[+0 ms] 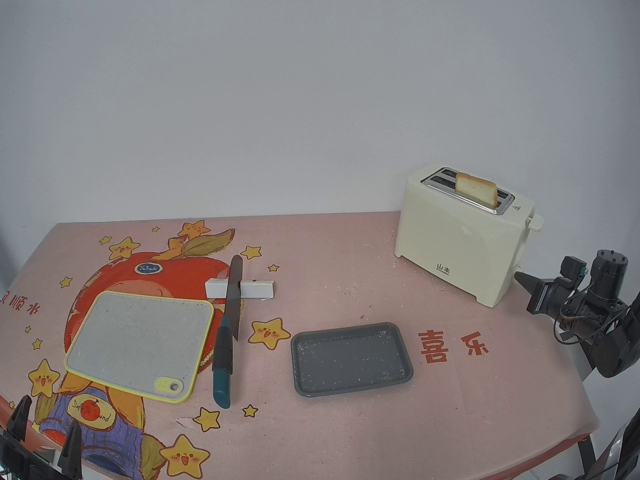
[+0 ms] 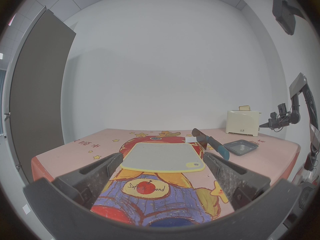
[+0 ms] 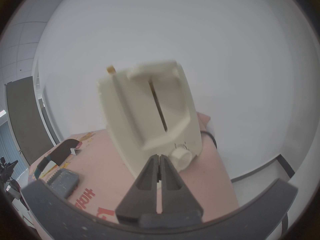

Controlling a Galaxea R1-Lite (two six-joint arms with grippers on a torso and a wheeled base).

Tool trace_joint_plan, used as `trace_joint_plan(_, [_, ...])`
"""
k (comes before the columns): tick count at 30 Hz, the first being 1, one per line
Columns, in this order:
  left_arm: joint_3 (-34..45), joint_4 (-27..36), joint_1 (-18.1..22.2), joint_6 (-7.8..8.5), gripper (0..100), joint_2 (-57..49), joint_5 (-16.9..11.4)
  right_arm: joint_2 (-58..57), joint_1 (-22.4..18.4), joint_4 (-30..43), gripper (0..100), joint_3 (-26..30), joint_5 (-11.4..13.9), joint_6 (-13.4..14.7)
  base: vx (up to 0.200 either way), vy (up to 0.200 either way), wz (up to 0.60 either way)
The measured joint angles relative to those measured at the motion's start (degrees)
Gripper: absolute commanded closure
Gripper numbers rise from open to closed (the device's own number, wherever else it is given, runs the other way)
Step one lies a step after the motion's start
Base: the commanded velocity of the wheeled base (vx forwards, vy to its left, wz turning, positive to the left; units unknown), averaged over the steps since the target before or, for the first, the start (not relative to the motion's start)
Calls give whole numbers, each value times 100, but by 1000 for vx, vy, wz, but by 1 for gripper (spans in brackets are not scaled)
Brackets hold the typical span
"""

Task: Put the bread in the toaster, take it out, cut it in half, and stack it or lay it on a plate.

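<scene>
A cream toaster (image 1: 460, 235) stands at the table's back right with a bread slice (image 1: 477, 189) sticking up from its slot. My right gripper (image 1: 521, 278) hovers just off the toaster's lever end, shut and empty. In the right wrist view its shut fingertips (image 3: 159, 159) sit close before the toaster (image 3: 150, 110), near the round knob (image 3: 181, 156); the lever (image 3: 151, 70) is at the top of its slit. My left gripper (image 2: 163, 170) is open and empty at the table's front left, before the cutting board (image 2: 163, 155). A grey plate (image 1: 351, 358) lies mid-table.
A knife (image 1: 227, 331) with a teal handle lies right of the cutting board (image 1: 140, 343), its blade propped on a small white block (image 1: 257, 289). The toaster's cord (image 3: 208, 137) runs behind it. The wall stands close behind the table.
</scene>
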Motion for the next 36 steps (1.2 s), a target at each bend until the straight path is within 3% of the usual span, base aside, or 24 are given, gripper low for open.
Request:
trace_joint_plan(9, [0, 0, 0, 0, 0, 0, 0, -1006, 230, -247, 100, -166, 16, 6, 0, 0, 0])
trace_joint_plan(14, [0, 0, -2, 0, 0, 0, -2, -1254, 239, -627, 100, -530, -145, 11, 0, 0, 0])
trace_joint_plan(19, [0, 2, 0, 0, 0, 0, 0, -1196, 197, -649, 100, -703, -350, 11, 0, 0, 0])
trace_joint_plan(36, [0, 2, -2, 0, 0, 0, 0, -588, -49, -646, 100, -461, -343, -35, 0, 0, 0])
